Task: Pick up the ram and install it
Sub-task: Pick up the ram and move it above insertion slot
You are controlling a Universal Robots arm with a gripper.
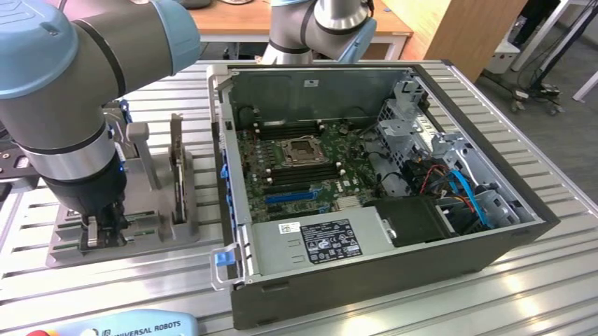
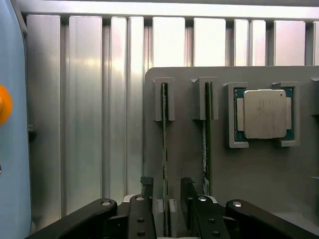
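Gripper (image 2: 167, 185) seen low over grey holder (image 2: 259, 174) at exterior view's left, fingers spread, straddling ram (image 2: 165, 139), gap seen each side. Ram stood on edge in slot, second stick (image 2: 206, 134) just beside, processor (image 2: 264, 113) pocketed past it. Open computer case (image 1: 393, 276) set near holder at exterior view's right.
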